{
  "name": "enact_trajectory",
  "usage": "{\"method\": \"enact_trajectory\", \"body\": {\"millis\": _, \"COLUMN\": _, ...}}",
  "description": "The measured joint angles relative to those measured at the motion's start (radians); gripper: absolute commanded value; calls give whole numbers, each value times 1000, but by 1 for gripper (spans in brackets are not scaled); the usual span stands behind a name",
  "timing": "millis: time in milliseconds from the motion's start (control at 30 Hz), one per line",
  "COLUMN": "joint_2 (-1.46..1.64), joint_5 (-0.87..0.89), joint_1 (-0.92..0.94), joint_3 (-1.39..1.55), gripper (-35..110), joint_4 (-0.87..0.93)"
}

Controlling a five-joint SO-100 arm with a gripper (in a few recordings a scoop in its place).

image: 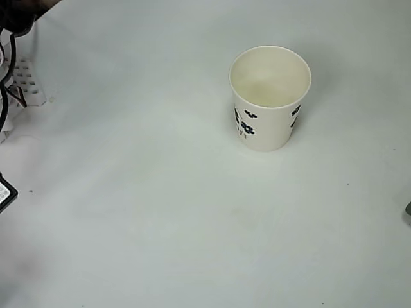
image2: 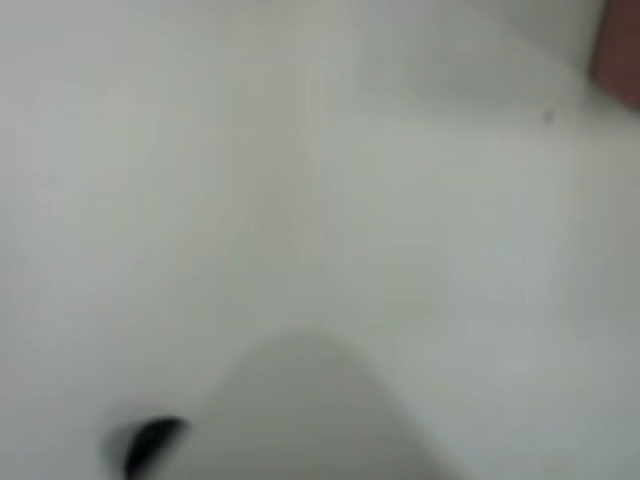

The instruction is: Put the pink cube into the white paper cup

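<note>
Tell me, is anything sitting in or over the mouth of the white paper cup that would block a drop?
Nothing visible does. In the overhead view the white paper cup stands upright on the white table, its mouth open and its inside bare.

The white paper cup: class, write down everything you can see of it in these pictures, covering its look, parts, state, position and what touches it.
The white paper cup stands upright on the white table, right of centre and toward the top of the overhead view. It is cream-white, looks like paper, tapers toward its base and has a rolled rim. Small dark blue floral prints mark its side. Its mouth is open and its inside looks empty. Only the table touches it.
</note>
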Motion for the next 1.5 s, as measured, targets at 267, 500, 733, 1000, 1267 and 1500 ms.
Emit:
{"method": "enact_trajectory", "body": {"millis": 267, "joint_2": -92, "joint_5": -29, "joint_1": 2, "joint_3": -69, "gripper": 7, "joint_4": -15}}
{"method": "enact_trajectory", "body": {"millis": 500, "joint_2": -184, "joint_5": -29, "joint_1": 28, "joint_3": -120, "gripper": 14, "joint_4": -34}}
{"method": "enact_trajectory", "body": {"millis": 733, "joint_2": -238, "joint_5": -46, "joint_1": 23, "joint_3": -170, "gripper": 21, "joint_4": -40}}
{"method": "enact_trajectory", "body": {"millis": 1000, "joint_2": -311, "joint_5": -63, "joint_1": 23, "joint_3": -238, "gripper": 25, "joint_4": -40}}
{"method": "enact_trajectory", "body": {"millis": 1267, "joint_2": -408, "joint_5": -81, "joint_1": 9, "joint_3": -331, "gripper": 25, "joint_4": -54}}
{"method": "enact_trajectory", "body": {"millis": 1500, "joint_2": -486, "joint_5": -83, "joint_1": -6, "joint_3": -423, "gripper": 25, "joint_4": -54}}
